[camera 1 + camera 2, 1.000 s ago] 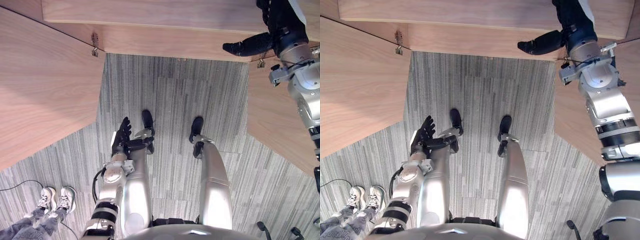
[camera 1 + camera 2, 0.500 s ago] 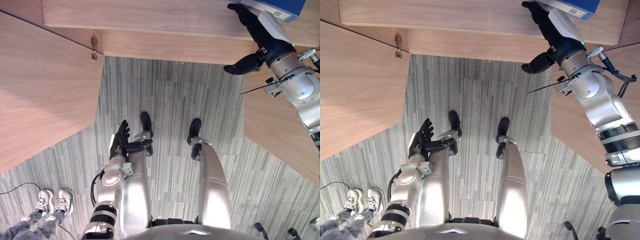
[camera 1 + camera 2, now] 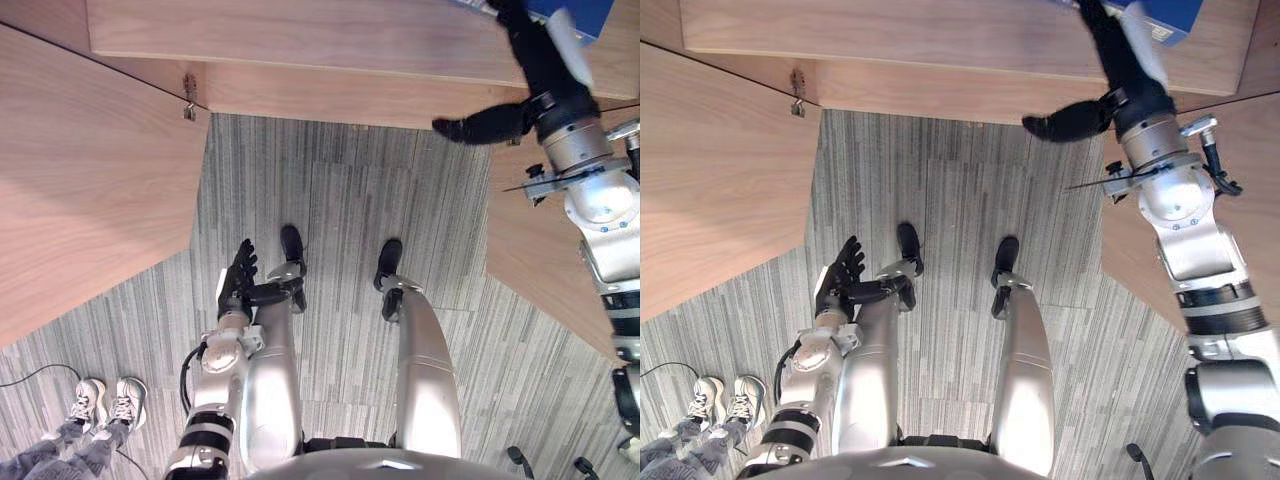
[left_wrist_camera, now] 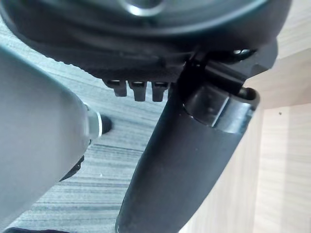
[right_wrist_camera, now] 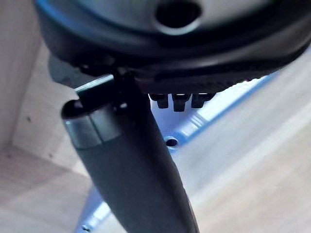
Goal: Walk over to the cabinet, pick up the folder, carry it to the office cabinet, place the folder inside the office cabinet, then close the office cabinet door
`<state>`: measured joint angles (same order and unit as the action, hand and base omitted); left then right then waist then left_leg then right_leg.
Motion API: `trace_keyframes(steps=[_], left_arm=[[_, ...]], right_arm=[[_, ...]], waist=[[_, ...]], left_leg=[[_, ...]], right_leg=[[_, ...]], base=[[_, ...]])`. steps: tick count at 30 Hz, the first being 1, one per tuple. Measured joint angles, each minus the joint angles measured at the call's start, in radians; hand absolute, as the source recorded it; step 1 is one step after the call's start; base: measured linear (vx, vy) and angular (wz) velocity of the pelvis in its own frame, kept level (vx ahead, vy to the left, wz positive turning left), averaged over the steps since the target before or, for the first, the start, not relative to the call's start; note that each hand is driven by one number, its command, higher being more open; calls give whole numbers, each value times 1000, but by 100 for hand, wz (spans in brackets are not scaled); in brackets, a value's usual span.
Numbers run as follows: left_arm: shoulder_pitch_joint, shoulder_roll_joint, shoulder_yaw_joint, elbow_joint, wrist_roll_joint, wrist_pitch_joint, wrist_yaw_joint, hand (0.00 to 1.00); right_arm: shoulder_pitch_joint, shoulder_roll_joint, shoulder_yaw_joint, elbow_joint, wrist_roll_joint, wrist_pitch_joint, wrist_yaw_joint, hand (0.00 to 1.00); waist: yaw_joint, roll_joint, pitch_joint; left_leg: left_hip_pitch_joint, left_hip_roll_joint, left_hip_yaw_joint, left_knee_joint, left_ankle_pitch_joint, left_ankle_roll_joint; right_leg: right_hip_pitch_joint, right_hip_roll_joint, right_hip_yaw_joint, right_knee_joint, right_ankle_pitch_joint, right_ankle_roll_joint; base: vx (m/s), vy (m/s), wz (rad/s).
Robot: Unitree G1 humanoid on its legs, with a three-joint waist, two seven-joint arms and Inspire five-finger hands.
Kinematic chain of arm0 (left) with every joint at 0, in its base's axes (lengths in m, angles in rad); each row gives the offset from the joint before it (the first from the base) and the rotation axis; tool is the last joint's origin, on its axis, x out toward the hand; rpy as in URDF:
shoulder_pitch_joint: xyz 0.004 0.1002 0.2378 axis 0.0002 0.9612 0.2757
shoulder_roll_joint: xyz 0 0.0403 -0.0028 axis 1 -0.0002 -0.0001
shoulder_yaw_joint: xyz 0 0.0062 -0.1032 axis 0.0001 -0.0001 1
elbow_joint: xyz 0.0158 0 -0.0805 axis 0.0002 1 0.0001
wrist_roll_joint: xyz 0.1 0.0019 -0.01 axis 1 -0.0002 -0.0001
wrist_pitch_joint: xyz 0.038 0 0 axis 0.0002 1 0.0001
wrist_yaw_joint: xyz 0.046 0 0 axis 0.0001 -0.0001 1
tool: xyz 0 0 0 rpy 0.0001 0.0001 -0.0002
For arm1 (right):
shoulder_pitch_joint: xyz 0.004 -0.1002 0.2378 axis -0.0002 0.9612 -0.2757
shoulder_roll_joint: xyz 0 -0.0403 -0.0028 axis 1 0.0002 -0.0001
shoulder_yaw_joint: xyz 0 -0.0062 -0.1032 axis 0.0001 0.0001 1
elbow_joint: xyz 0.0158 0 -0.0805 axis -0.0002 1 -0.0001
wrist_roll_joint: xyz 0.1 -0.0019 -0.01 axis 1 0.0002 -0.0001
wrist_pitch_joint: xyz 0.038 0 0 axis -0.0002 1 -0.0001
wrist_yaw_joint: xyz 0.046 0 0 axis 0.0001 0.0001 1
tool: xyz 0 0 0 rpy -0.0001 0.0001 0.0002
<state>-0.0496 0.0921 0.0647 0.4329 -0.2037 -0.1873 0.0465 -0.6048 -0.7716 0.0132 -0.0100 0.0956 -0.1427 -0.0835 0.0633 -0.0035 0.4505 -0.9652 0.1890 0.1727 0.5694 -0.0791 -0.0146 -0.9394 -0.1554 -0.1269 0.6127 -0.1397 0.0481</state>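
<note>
1. Right hand [image 3: 540,65]: half a second ago it lay slanted with its fingers on the folder's near edge. It now reaches further in at the far right, fingers laid straight along the folder. The thumb stands out to the left, clear of the folder, so the hand presses rather than grips.
2. Folder [image 3: 1178,12]: blue, at the far right on the wooden board of the office cabinet [image 3: 300,40], under the right hand's fingers. A second ago it was out of view. Judgement: the placing step is close to done, with the door still to come.
3. Left hand [image 3: 238,275]: hangs low at the near left, fingers straight and relaxed, holding nothing.
4. Left door [image 3: 90,180]: open, angled out over the carpet [image 3: 350,170], with a metal hinge [image 3: 188,92] at its far end.
5. Right door [image 3: 550,270]: open, just beside the right arm.
6. Person's shoes [image 3: 105,398]: near left, behind the left door and well apart from the cabinet opening.
7. Obstruction, as a judgement: the right arm crosses the opening where the right door would swing, so the arm has to come out before that door can close.
</note>
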Motion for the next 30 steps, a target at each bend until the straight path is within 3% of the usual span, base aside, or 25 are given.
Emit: trace_keyframes(steps=[6,20,30], left_arm=[[-12,-29,0,-9,10,0,15,100],[-37,-58,0,-71,17,1,36,100],[-9,-57,-2,-127,18,1,44,100]], right_arm=[[-49,62,-71,-45,-15,-21,-121,0],[-110,103,-20,-2,-146,-4,-144,0],[-173,108,56,91,-303,52,-177,0]], waist=[[7,0,0],[20,1,0],[26,2,0]], left_leg=[[-22,12,7,56,-29,3],[-63,16,9,101,-39,7],[-64,9,10,82,-35,12]], right_leg=[[-17,1,7,29,-6,2],[-59,-8,12,73,-10,0],[-64,-13,11,61,-9,1]], base=[[9,23,-8],[1,2,-1],[32,7,1]])
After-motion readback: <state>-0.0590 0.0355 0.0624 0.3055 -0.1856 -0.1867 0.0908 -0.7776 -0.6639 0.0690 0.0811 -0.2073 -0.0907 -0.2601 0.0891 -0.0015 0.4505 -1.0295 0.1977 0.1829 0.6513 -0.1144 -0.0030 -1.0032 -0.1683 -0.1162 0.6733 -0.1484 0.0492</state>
